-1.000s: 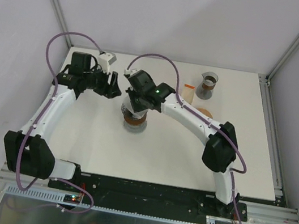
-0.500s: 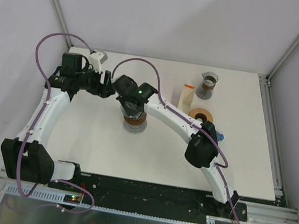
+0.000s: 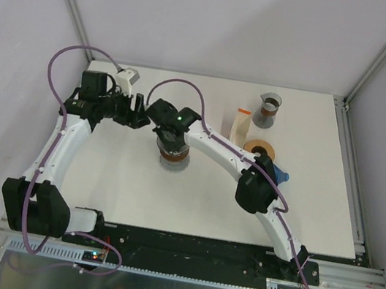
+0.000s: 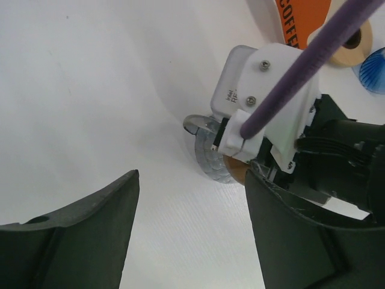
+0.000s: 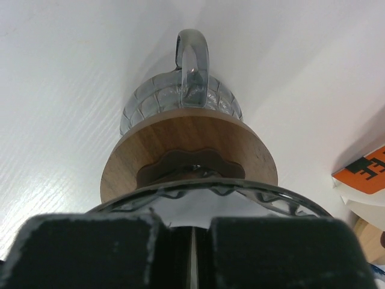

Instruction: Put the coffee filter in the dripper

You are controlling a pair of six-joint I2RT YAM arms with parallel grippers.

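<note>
Plainly, the coming move turns on the right hand (image 5: 194,224). It hangs straight above the dripper (image 5: 187,150), fingers pressed together and pointing down at a slant to the cone's upright axis into the glass rim. Just ahead of those fingers, inside the rim, is a pale patch that I take to be the coffee filter (image 5: 180,211). Whether its edge is pinched between the fingers cannot be told.

The dripper stands about mid-tabletop (image 3: 134,186), its handle (image 5: 192,54) on the side away from the right wrist. The left hand (image 4: 191,180) hovers to the left and a little farther back, fingers apart with nothing between them. From it the dripper lies to the right and slightly nearer, so the right arm is clearly the closer one. My judgement is that the paper has yet to be seated down along that axis, and the fingers parted without dragging it up.

As for writing, the flat pack (image 4: 299,17) to the far right of the dripper bears an orange label reading "COFFE", cut off at the frame edge. The print on the right arm's white camera housing (image 4: 264,90) is too small to read.
</note>
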